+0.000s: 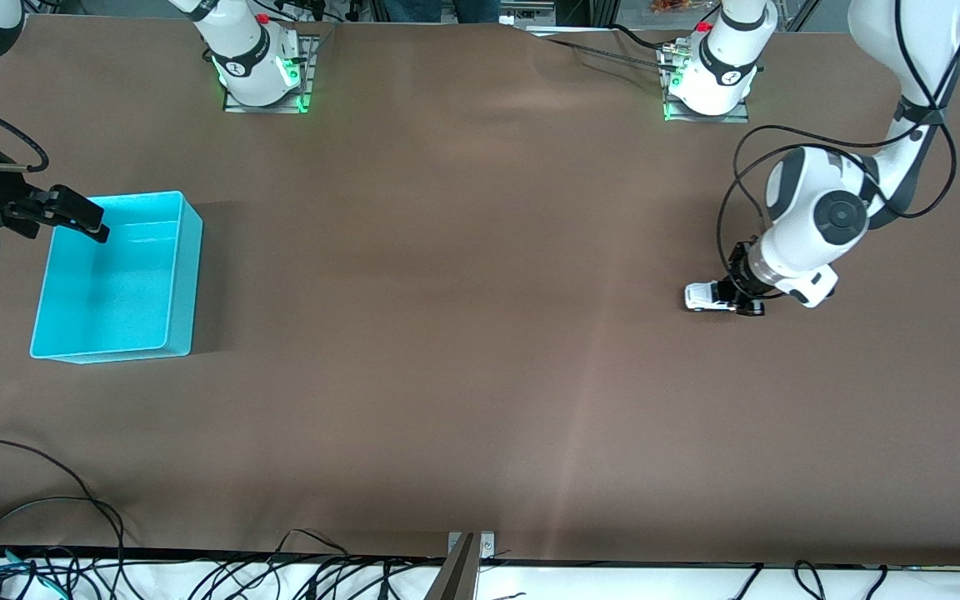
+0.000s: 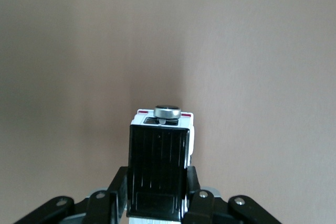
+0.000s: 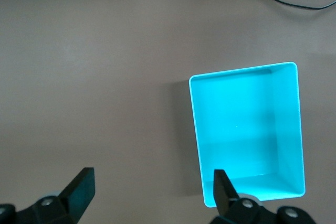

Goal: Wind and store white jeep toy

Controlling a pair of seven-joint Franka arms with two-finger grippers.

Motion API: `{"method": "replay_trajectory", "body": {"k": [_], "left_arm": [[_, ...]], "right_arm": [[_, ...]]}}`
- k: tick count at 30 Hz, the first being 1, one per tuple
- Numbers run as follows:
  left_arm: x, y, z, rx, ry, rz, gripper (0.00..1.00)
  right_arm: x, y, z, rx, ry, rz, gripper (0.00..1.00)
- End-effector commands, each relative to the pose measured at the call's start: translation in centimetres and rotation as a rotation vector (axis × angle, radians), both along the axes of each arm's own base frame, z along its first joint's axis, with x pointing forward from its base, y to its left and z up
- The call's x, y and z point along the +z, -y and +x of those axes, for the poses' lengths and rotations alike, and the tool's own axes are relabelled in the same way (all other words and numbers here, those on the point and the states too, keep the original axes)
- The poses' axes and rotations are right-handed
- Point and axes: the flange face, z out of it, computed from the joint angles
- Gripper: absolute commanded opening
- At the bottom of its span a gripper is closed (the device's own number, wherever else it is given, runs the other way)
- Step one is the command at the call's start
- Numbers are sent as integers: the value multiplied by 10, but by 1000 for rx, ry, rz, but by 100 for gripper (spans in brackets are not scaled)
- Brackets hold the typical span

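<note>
Now my left gripper (image 1: 738, 298) clamps the white jeep toy (image 1: 707, 296) above the table, nose pointing toward the distant cyan bin (image 1: 180, 275); my right gripper (image 1: 72, 218) waits spread over it.

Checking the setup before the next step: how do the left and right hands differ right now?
The left hand is low above the table at the left arm's end, fingers closed on the white jeep toy; the right hand holds nothing. The right hand is open, up over the rim of the cyan bin, and the left hand is nowhere near that bin. Both have black fingers.
</note>
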Motion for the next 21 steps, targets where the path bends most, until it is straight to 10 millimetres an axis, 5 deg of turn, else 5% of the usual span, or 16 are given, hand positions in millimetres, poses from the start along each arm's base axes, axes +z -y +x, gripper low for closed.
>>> {"method": "replay_trajectory", "body": {"k": [1, 11, 21], "left_arm": [[-5, 30, -10, 21, -15, 44, 7], [-30, 59, -18, -1, -36, 37, 5], [-43, 45, -16, -35, -33, 58, 5]], "right_arm": [[5, 1, 4, -8, 9, 9, 100], [5, 1, 4, -8, 11, 7, 100], [5, 1, 4, -6, 11, 7, 100]]}}
